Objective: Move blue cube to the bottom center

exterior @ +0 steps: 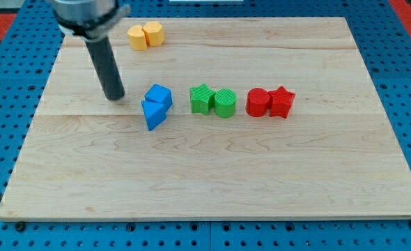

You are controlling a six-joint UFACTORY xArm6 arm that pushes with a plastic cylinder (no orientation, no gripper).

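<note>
The blue cube (159, 95) sits a little left of the board's centre, touching a blue triangular block (153, 113) just below it. My tip (114, 97) rests on the board to the left of the blue cube, a short gap away and not touching it. The dark rod rises from there toward the view's top left.
A green star-like block (202, 99) and a green cylinder (226, 103) stand right of the blue pair. A red cylinder (258, 102) and a red star block (282, 102) lie further right. Two yellow blocks (145, 35) sit near the top edge of the wooden board (212, 181).
</note>
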